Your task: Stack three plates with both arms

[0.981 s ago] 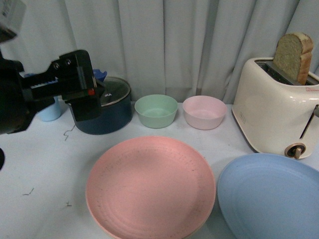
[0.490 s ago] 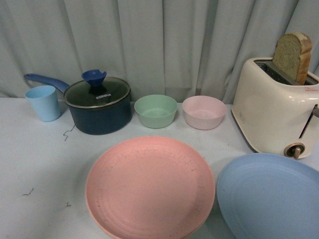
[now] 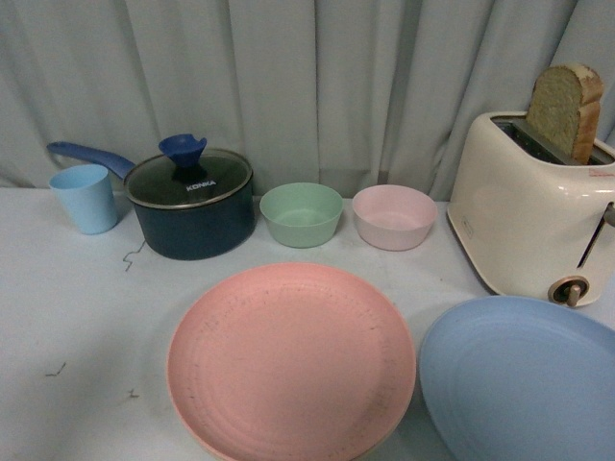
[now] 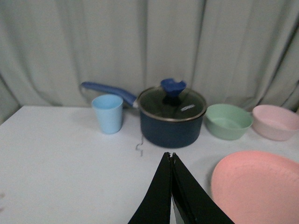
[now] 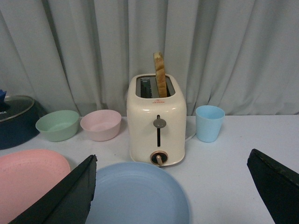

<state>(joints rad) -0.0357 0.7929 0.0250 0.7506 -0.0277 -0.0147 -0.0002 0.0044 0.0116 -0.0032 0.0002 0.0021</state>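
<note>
On the left, the black left arm that hung in front of the pot (image 3: 192, 216) a second ago has drawn back out of the front view, so the lidded pot now stands in plain sight. The left gripper (image 4: 169, 156) sits high over the table (image 3: 77, 317), fingers pressed together on nothing. In the middle the pink plate (image 3: 291, 360) lies flat where it was. The blue plate (image 3: 524, 379) is just beside it on the right, in front of the toaster (image 3: 524, 221). The right gripper (image 5: 172, 155) faces the blue plate with its fingers spread wide. To my eye the blue plate is the next lift. The cream plate I cannot make out.
</note>
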